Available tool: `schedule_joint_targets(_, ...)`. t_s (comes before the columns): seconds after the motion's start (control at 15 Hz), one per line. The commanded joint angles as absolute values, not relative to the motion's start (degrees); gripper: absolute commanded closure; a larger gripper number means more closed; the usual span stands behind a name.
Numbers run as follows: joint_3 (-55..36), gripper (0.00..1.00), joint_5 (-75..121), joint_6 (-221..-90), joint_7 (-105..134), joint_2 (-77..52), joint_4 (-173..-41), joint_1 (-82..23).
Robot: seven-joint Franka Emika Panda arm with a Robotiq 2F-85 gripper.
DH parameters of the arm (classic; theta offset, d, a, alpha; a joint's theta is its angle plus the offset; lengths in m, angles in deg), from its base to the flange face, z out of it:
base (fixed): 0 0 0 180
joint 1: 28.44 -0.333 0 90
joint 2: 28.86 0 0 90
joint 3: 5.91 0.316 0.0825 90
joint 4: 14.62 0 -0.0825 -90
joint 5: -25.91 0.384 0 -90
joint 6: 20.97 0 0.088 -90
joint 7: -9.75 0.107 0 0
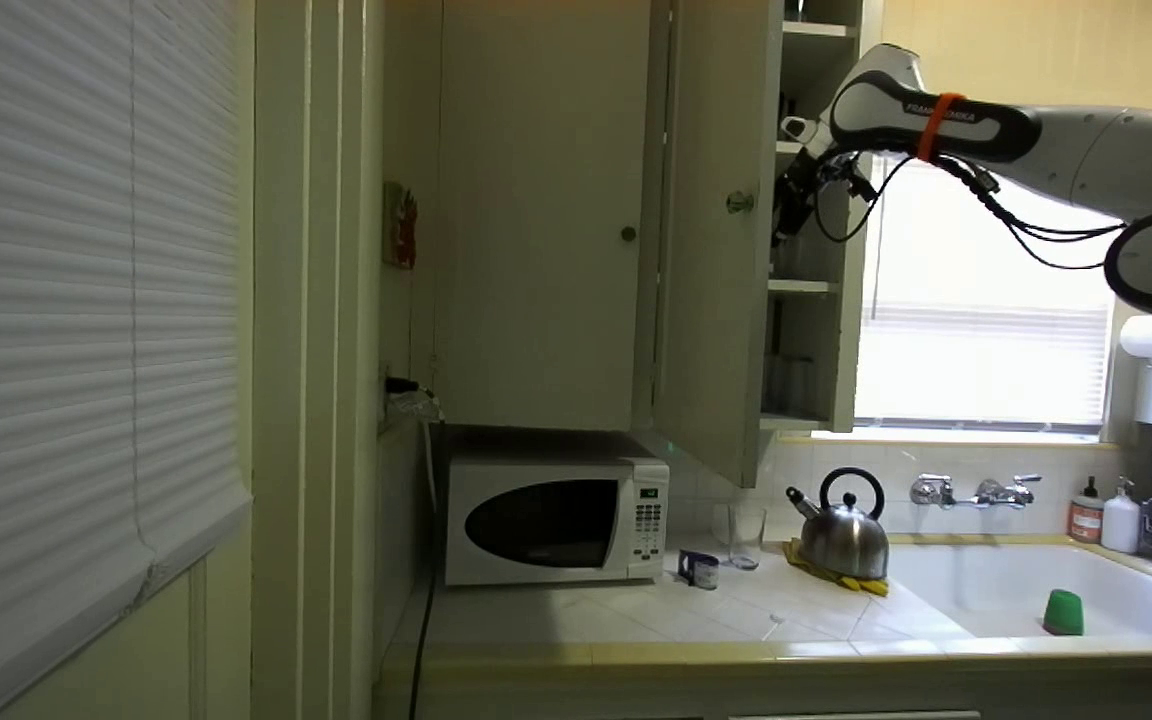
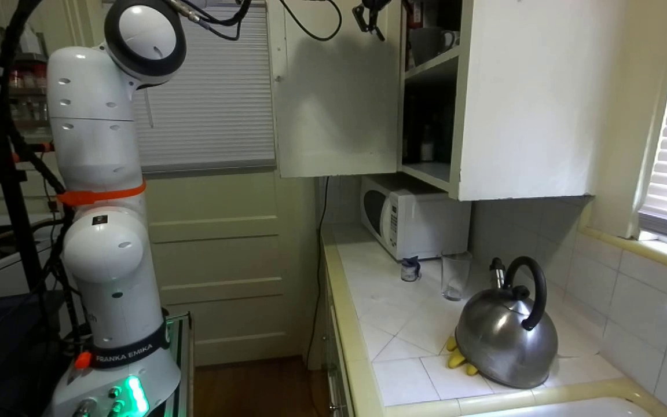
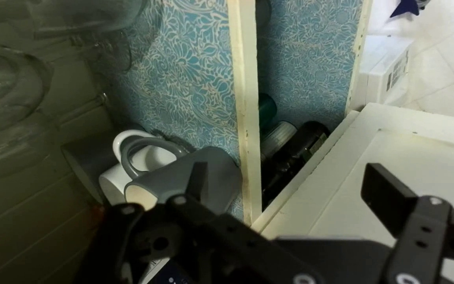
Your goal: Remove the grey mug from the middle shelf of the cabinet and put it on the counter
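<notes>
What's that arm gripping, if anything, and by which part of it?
Nothing is held. In the wrist view, the fingers stand wide apart with nothing clasped between them. The grey mug rests on the cabinet shelf.

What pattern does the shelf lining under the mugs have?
The shelf lining has pale floral scrolls on blue, clearest in the wrist view.

A white sink (image 1: 976, 582), kettle (image 2: 507, 341), microwave (image 1: 556, 522) and tiled counter (image 2: 377, 307) mark this as a kitchen.
</notes>
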State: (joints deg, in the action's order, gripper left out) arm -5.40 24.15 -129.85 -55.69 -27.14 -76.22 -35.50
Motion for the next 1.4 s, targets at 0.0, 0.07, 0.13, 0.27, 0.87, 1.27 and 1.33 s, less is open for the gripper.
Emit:
schedule_joint_targets(0.0,-5.4,0.00,24.2,-129.8,-56.0,-26.9,-75.9,-35.5)
schedule_joint_targets(0.07,-5.4,0.00,24.2,-129.8,-56.1,-26.9,-75.7,-35.5)
schedule_joint_targets(0.13,-5.3,0.00,26.0,-130.7,-57.1,-25.9,-74.6,-35.4)
schedule_joint_targets(0.27,-4.8,0.00,26.9,-131.6,-59.3,-24.2,-72.7,-35.8)
schedule_joint_targets(0.87,-3.0,0.00,30.6,-137.7,-70.9,-18.4,-68.3,-35.7)
schedule_joint_targets(1.27,-3.0,0.00,31.8,-138.9,-75.3,-15.4,-65.8,-35.7)
schedule_joint_targets(1.33,-3.0,0.00,31.8,-139.7,-75.6,-15.1,-65.5,-35.7)
